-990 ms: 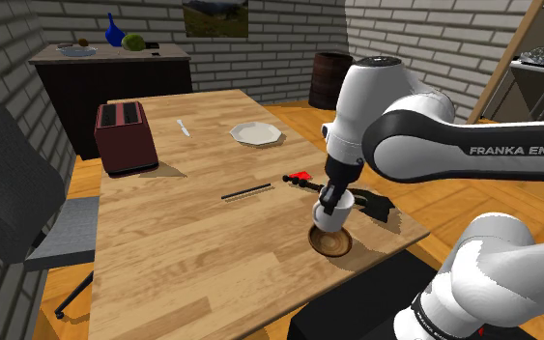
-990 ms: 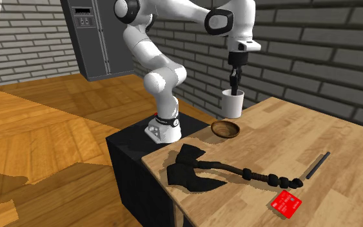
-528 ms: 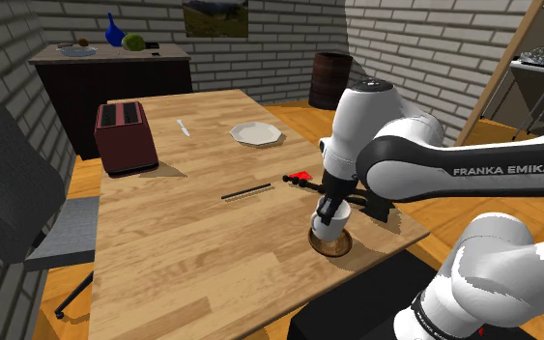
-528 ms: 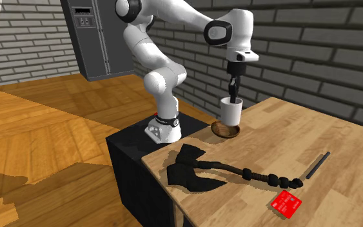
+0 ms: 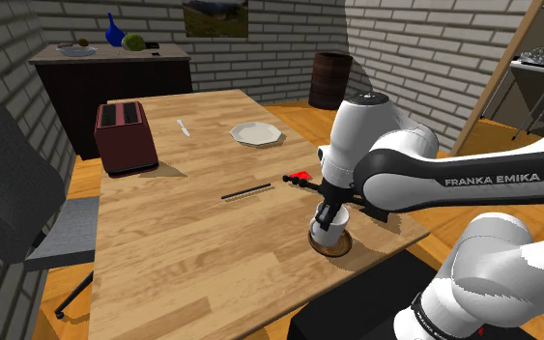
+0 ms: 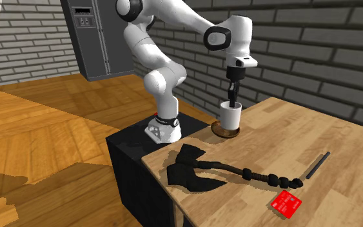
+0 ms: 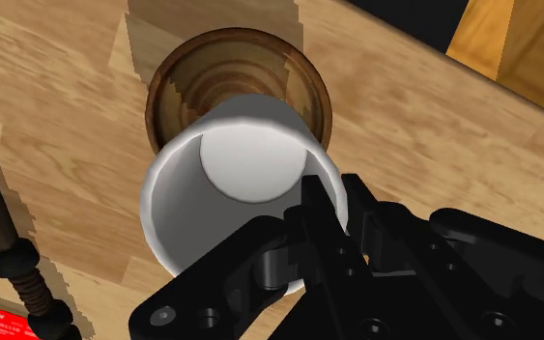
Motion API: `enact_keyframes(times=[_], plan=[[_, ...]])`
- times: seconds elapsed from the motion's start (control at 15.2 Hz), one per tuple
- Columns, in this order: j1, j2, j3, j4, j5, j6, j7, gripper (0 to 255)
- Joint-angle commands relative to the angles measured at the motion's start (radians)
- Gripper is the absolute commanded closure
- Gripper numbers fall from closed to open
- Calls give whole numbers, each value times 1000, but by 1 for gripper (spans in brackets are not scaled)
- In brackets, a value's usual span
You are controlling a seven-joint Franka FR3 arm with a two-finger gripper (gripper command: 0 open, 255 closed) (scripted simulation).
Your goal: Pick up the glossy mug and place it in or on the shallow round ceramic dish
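White mug [image 5: 328,230] hangs from the gripper [image 5: 329,212], whose jaws are almost closed and pinch the mug's wall at the rim, one finger inside and one outside (the wrist view shows this best). The mug is upright, right over the brown dish [image 5: 329,244], which lies on the table [image 5: 183,251] at its near corner, toward the shoulder view's right and close to the stand. In the second exterior view the mug's base seems to sit in the dish, but I cannot tell whether it truly rests there or hovers just above

The placing looks nearly done: what is left, as I judge it, is to let go and lift clear. Several things could spoil that. If the base is not yet down, opening now would drop the mug, and it might rock on the dish's sloping inside and tip over the low rim. If the inner finger drags on the wall as the hand rises, it could lift or topple the mug. A sideways nudge could push the dish toward the table edge, which is near. The axe [image 6: 199,171] lies a little apart, so a toppled mug could roll against it
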Motion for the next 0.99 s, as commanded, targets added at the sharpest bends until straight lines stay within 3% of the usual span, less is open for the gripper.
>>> enact_keyframes(times=[0.0, 0.13, 0.2, 0.53, 0.79, 0.92], plan=[[0, 0, 0, 0, 0, 1, 0, 255], [0, 0, 0, 0, 0, 1, 0, 255], [0, 0, 0, 0, 0, 1, 0, 0], [0, 0, 0, 0, 0, 1, 0, 0], [0, -48, -19, 102, -13, -149, 0, 0], [0, -49, -19, 102, -13, -150, 0, 0]])
